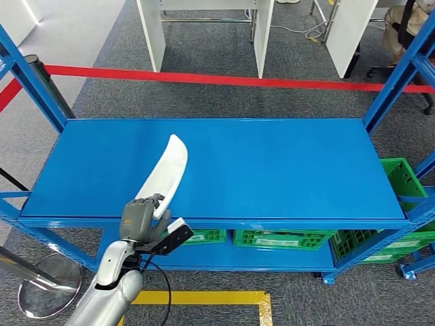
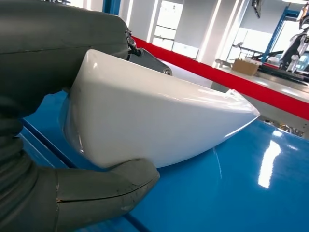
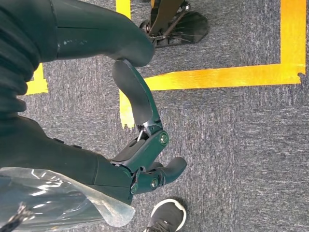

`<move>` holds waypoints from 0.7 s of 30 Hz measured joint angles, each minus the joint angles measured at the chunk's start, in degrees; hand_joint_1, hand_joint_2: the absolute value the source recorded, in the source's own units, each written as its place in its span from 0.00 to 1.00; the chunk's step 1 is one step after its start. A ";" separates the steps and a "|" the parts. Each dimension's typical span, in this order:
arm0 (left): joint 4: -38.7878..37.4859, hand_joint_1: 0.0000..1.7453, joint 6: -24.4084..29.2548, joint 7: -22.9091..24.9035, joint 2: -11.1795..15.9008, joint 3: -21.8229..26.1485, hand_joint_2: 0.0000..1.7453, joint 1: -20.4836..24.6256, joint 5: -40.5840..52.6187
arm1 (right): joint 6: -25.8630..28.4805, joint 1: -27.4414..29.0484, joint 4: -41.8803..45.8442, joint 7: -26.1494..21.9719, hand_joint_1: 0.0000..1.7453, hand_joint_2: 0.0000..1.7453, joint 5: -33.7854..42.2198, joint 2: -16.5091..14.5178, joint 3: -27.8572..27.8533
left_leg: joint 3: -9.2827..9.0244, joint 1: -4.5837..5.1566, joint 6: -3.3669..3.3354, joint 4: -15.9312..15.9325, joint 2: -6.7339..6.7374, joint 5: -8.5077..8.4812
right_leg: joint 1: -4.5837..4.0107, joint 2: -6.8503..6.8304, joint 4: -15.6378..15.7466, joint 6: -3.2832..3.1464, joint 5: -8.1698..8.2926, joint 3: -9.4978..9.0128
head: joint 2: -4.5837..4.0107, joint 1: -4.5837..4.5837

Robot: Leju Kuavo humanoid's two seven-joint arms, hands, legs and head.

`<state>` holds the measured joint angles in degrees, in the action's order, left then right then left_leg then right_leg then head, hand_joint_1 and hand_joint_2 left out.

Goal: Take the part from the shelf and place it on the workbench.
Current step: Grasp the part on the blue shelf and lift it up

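One hand, the left hand (image 1: 137, 219), clutched the white part (image 1: 167, 170) at its near end, above the front edge of the blue shelf (image 1: 287, 170). Done well, I judged, the lift would raise the part's far tip clear of the shelf before drawing back. The part looked glossy, long, curved and tapered. Hanging over the carpet, the right hand (image 3: 142, 140) held nothing, its fingers curled.

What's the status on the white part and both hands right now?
Left robot hand grips white part, near end. Part tilted over blue shelf, far tip up. Right robot hand holds nothing, hanging over carpet. Nothing in the way.
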<state>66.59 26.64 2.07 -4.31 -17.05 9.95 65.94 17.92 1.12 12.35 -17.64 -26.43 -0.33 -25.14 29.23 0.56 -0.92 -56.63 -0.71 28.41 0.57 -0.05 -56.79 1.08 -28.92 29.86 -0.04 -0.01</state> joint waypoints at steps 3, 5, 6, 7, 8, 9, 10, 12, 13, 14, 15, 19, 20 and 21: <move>0.23 1.00 -0.02 0.01 0.00 0.00 1.00 -0.06 0.01 | 0.00 0.00 0.00 0.00 0.00 1.00 0.00 0.00 -0.02 | 0.00 0.00 0.00 0.00 0.00 0.00 | 0.00 0.00 0.00 0.00 0.00 0.00 | 0.00 -0.01; 0.62 1.00 -0.01 -0.03 0.00 0.00 1.00 -0.32 0.10 | -0.01 0.01 0.00 0.00 0.00 1.00 -0.01 0.00 -0.05 | 0.00 0.00 0.00 0.00 0.00 0.00 | 0.00 0.00 0.00 0.00 0.00 0.00 | 0.00 0.00; 0.99 1.00 0.01 -0.19 0.01 0.00 1.00 -0.61 0.16 | -0.03 0.02 0.00 -0.02 0.00 1.00 -0.04 0.00 -0.10 | 0.00 0.00 0.00 0.00 0.00 0.00 | 0.00 0.00 0.00 0.00 0.00 0.00 | 0.00 -0.01; 1.48 1.00 0.04 -0.49 0.02 0.00 1.00 -1.01 0.17 | -0.04 0.03 -0.01 -0.04 0.00 1.00 -0.10 0.00 -0.18 | 0.00 0.00 0.00 0.00 0.00 0.00 | 0.00 0.00 0.00 0.00 0.00 0.00 | 0.00 0.00; 2.09 1.00 0.10 -0.98 0.04 0.00 1.00 -1.48 0.08 | -0.07 0.04 -0.01 -0.07 0.00 1.00 -0.19 0.00 -0.28 | 0.00 0.00 0.00 0.00 0.00 0.00 | 0.00 0.00 0.00 0.00 0.00 0.01 | 0.00 -0.01; 2.80 1.00 0.20 -1.65 0.07 0.00 1.00 -2.00 -0.23 | -0.08 0.05 -0.02 -0.09 0.00 1.00 -0.29 0.00 -0.37 | 0.01 0.00 0.00 0.00 0.00 0.00 | 0.00 0.01 0.00 0.00 0.00 0.01 | 0.00 -0.01; 3.58 1.00 0.34 -2.43 0.10 0.00 1.00 -2.54 -0.74 | -0.08 0.06 -0.02 -0.13 0.00 1.00 -0.39 0.00 -0.43 | 0.01 0.00 0.00 0.00 0.00 0.00 | 0.00 0.01 0.00 0.00 0.00 0.02 | 0.00 -0.01; 5.39 1.00 0.79 -4.46 0.16 0.00 1.00 -3.69 -2.58 | -0.09 0.07 -0.04 -0.25 0.00 1.00 -0.56 0.00 -0.50 | 0.03 0.00 0.00 0.00 0.00 0.00 | 0.00 0.01 0.00 0.00 0.00 0.03 | 0.00 -0.01; 6.44 1.00 1.14 -5.84 0.20 0.00 1.00 -4.36 -4.07 | -0.08 0.09 -0.05 -0.36 0.00 1.00 -0.62 0.00 -0.54 | 0.04 0.00 0.00 0.00 0.00 0.00 | 0.00 0.01 0.00 0.00 0.00 0.04 | 0.00 -0.01; 7.67 1.00 1.56 -7.55 0.22 0.00 1.00 -5.16 -6.07 | -0.07 0.11 -0.07 -0.50 0.00 1.00 -0.68 0.00 -0.63 | 0.05 0.00 0.00 0.00 0.00 0.00 | 0.00 0.02 0.00 0.00 0.00 0.04 | 0.00 -0.01; 9.19 1.00 1.97 -9.64 0.23 -0.01 1.00 -6.11 -8.75 | -0.04 0.14 -0.09 -0.66 0.00 1.00 -0.72 0.00 -0.78 | 0.05 0.00 0.00 0.00 0.01 0.00 | 0.00 0.03 0.00 0.00 0.00 0.05 | 0.00 -0.01; 16.86 1.00 1.69 -18.70 0.21 -0.13 1.00 -10.92 -23.83 | 0.31 0.31 -0.15 -1.38 0.00 1.00 -0.91 -0.02 -1.81 | 0.08 0.00 0.00 0.00 0.02 0.01 | 0.00 0.04 0.00 0.00 -0.01 0.09 | 0.00 -0.01; 18.87 1.00 1.34 -20.71 0.21 -0.19 1.00 -12.24 -27.69 | 0.43 0.35 -0.16 -1.61 0.00 1.00 -0.95 -0.05 -2.11 | 0.09 0.00 0.00 0.01 0.02 0.01 | 0.00 0.04 0.00 0.00 -0.01 0.10 | 0.00 -0.01; 20.86 1.00 1.07 -22.58 0.23 -0.32 1.00 -13.55 -31.13 | 0.51 0.39 -0.16 -1.86 0.00 1.00 -0.96 -0.09 -2.47 | 0.10 0.00 0.00 0.01 0.02 0.01 | 0.00 0.04 0.00 0.00 -0.02 0.11 | 0.00 -0.01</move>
<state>87.45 27.71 -20.52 -4.07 -17.36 -3.61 34.81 18.44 1.51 12.19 -19.50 -27.39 -0.42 -27.60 29.33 0.56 -0.92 -56.62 -0.69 28.42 0.58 -0.01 -56.79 1.07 -28.93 29.98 -0.04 -0.01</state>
